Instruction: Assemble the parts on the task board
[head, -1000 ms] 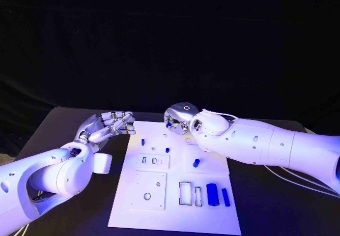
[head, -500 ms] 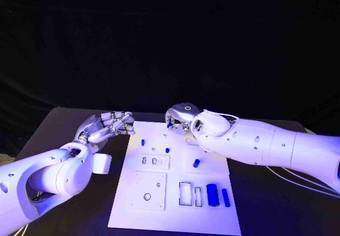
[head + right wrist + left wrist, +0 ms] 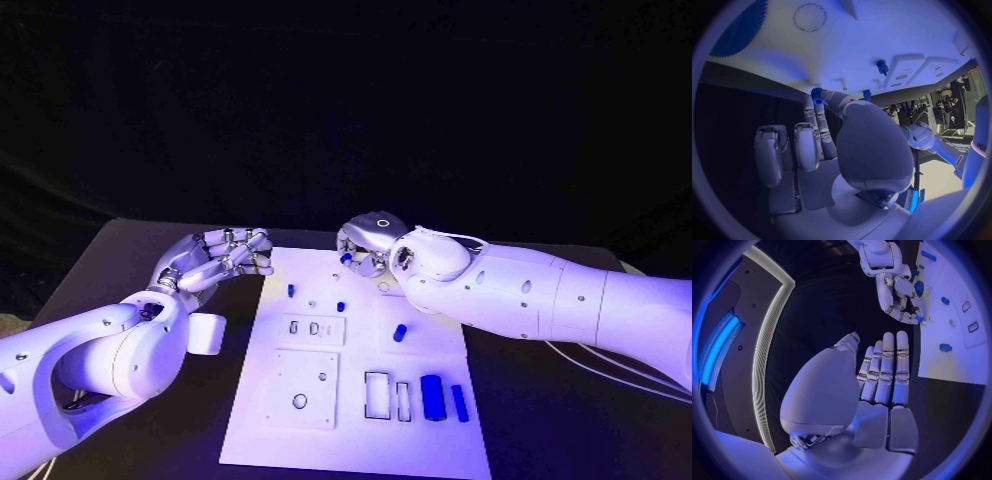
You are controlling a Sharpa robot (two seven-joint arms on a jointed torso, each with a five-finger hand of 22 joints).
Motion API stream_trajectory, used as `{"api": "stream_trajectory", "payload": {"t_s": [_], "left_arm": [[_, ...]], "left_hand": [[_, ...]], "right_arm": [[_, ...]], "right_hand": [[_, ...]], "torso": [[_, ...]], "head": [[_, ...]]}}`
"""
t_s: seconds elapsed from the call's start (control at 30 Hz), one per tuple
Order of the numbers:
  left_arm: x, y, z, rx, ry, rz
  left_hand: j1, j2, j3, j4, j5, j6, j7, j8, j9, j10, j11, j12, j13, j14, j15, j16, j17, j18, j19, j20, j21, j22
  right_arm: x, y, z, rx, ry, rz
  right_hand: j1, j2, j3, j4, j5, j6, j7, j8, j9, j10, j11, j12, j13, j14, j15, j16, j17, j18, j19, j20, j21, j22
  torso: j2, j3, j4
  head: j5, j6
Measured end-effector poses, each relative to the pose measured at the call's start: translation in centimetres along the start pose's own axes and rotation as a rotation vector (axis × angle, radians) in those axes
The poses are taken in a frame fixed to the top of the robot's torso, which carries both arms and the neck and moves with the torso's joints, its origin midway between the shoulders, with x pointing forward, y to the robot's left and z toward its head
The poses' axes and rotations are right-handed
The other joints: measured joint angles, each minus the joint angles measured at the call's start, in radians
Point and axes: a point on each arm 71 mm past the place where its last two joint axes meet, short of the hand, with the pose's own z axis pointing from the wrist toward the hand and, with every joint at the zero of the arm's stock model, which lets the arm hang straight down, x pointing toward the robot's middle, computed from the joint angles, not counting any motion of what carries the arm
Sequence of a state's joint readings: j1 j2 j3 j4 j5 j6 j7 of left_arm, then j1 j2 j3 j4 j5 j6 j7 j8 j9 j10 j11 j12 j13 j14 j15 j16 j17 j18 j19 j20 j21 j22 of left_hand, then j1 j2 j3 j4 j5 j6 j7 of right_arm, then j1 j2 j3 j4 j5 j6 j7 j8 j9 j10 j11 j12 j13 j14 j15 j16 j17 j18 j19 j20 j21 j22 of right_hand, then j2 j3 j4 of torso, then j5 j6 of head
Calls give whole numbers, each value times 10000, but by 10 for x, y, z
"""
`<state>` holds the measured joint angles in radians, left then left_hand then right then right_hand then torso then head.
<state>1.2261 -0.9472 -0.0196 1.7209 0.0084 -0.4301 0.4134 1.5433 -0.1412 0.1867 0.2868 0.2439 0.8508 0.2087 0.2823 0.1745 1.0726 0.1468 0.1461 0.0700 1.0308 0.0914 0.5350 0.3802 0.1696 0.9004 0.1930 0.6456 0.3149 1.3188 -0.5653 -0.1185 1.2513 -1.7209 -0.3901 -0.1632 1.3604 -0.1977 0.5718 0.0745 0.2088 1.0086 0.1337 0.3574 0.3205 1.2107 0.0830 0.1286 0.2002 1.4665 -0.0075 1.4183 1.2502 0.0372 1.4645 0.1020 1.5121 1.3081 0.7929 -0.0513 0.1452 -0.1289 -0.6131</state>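
The white task board (image 3: 361, 430) lies in the middle of the black table. My right hand (image 3: 368, 243) hovers over its far edge and pinches a small blue toothed part (image 3: 817, 93) between thumb and fingertip; the same hand (image 3: 898, 295) also appears in the left wrist view. My left hand (image 3: 224, 255) is held up beside the board's far left corner, fingers straight and close together, holding nothing (image 3: 879, 385). Small blue pegs (image 3: 290, 289) (image 3: 340, 305) stand on the board. A blue piece (image 3: 400, 332) lies mid-board, and two blue bars (image 3: 431, 397) (image 3: 459, 401) lie near the front right.
Rectangular slots (image 3: 376, 393) and a square plate with a round hole (image 3: 300, 399) occupy the board's near half. A large blue gear (image 3: 736, 30) lies on the board (image 3: 879, 35) past my right hand. Bare black tabletop (image 3: 130, 260) flanks the board.
My right forearm has shifted very slightly. The left hand and the parts on the board have not moved.
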Motion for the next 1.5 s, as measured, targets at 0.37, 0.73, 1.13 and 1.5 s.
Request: {"api": "stream_trajectory", "payload": {"t_s": [0.37, 0.73, 1.13, 1.5], "left_arm": [[0, 0, 0, -4, -11, 6], [-1, 0, 0, -9, -10, 7], [-1, 0, 0, -16, -9, 10], [-3, 0, 0, -23, -46, 30]], "left_hand": [[0, 0, 0, 0, 0, 0, 0, 0, 0, 0, 0, 0, 0, 0, 0, 0, -1, 0, 0, 0, 0, -1], [0, 0, -1, 0, 0, 0, 0, 0, 0, 0, 0, 0, 0, 0, 0, 0, -1, 0, 1, 1, 0, -3], [0, 0, -1, 0, 0, 0, 0, 0, 0, 0, 0, -38, 0, 0, 0, -1, 32, 0, 1, 1, 69, 41], [0, 0, -1, 0, 0, 0, 0, 0, 0, 0, 0, -38, 0, 0, 0, -5, 31, -1, 1, 1, 69, 40]], "right_arm": [[0, 3, 0, -69, -32, 20], [3, 3, 4, 24, 37, -36], [6, 3, 6, 117, 314, -112], [0, 0, -11, -4, 221, -12]], "right_hand": [[0, 0, -1, 0, -4, 0, 0, -19, 19, 10, 10, -37, -4, 0, 0, 0, 0, 1, 0, 0, 0, -1], [-186, -108, 75, 75, -175, -242, 105, -120, 53, -75, -96, -260, -15, -19, 19, 0, -76, 1, 0, 0, 0, -3], [-352, -274, 133, 126, -385, -584, 294, -366, 114, -644, 191, -563, -155, -15, 204, -1, -242, 3, 2, 151, -115, -5], [-523, -445, 59, 199, -441, -1012, 341, -725, 61, -1229, 280, -594, -213, 0, 325, -135, -528, 4, -90, 308, -348, -6]], "torso": [[3, -15, 21], [3, -27, 33], [4, -26, 28], [2, -12, 14]], "head": [[-19, -9], [-35, -4], [-43, -17], [-30, 11]]}}
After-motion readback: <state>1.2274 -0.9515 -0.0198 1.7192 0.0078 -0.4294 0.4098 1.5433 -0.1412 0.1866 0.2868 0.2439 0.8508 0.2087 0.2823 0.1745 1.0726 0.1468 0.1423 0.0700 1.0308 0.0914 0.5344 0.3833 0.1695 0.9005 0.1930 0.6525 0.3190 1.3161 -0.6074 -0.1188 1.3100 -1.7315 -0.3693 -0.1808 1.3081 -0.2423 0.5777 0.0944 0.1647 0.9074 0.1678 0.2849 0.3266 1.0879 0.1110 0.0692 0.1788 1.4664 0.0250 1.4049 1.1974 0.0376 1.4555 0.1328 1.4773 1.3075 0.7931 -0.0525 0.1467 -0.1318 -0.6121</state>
